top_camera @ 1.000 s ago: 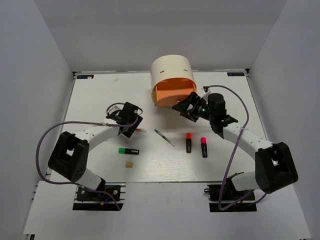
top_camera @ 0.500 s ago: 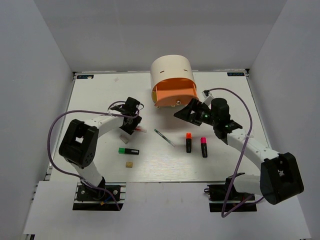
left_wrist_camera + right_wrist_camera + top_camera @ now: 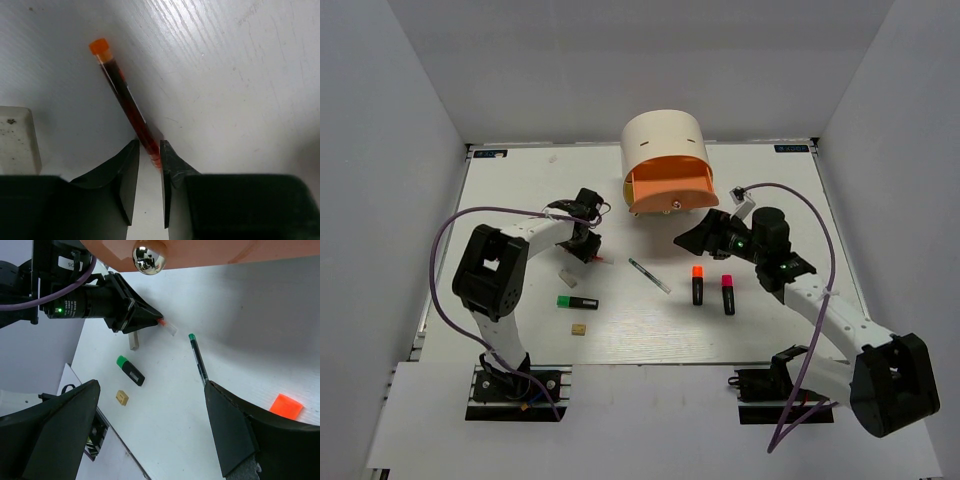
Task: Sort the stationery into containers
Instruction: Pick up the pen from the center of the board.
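Note:
My left gripper is down on the table with its jaws closed to a narrow gap on the near end of the thin red pen. The pen's orange-capped end points away from the gripper. The white eraser lies just to its left. My right gripper hangs open and empty below the peach-orange drawer, which is pulled out of the cream desk unit. The drawer's round knob shows above that gripper.
The dark-green pen lies mid-table. The orange-capped highlighter and the pink-capped one lie side by side right of it. The green-capped highlighter and the tan block sit near the front left.
The left gripper's jaws have closed from wide apart onto the red pen. The right gripper has backed away from the drawer front towards the right, staying open.

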Motion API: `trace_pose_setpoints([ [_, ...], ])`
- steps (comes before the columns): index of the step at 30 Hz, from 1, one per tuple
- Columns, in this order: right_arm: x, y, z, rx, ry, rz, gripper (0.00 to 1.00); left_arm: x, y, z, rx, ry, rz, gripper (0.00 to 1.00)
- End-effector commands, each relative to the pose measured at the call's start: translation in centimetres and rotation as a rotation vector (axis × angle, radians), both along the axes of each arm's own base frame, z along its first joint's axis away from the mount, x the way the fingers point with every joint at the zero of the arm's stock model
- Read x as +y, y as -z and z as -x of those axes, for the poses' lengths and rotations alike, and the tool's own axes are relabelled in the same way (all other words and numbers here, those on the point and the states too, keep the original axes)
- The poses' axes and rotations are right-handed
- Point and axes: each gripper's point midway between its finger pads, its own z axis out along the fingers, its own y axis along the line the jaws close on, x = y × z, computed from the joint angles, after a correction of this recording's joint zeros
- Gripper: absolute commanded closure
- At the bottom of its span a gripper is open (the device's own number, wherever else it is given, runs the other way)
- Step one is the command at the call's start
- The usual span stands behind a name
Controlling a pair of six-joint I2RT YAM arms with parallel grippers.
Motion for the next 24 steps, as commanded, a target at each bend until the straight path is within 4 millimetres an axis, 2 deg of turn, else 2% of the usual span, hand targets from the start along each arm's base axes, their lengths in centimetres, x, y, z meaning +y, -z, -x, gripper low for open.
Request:
trace_pose_setpoints([
  [1, -0.5, -0.9, 0.2, -0.07, -0.014, 0.016, 0.09, 0.1, 1.1, 1.4, 0.074, 0.024, -0.005, 0.66],
  [6, -1.0, -1.0, 0.5, -0.105, -0.029, 0.048, 0.09, 0.2, 1.9, 2.3, 0.123, 0.079, -0.018, 0.73],
  [12, -1.1, -1.1, 1.2, -0.146, -0.066, 0.051, 0.09, -0.2, 1.4, 2.1, 0.12, 0.153, -0.013, 0.9],
  [16, -1.2, -1.4, 1.7, -0.199, -0.095, 0.071, 0.09, -0.7, -0.9, 1.2, 0.038, 0.206, -0.01, 0.96],
  [17, -1.2, -1.3, 1.7, -0.213, -0.101, 0.081, 0.09, -0.8, -1.8, 0.5, 0.0, 0.212, -0.008, 0.97],
  [19, -1.3, -1.1, 2.0, -0.241, -0.127, 0.107, 0.09, -1.0, -3.9, 0.3, -0.057, 0.244, -0.01, 1.0],
  [21, -1.2, -0.9, 2.6, -0.275, -0.176, 0.124, 0.09, -1.2, -6.5, -0.5, -0.137, 0.258, 0.001, 1.0],
  [24, -0.8, -0.6, 3.6, -0.296, -0.249, 0.115, 0.09, -1.1, -9.1, -1.0, -0.242, 0.3, 0.003, 1.0],
])
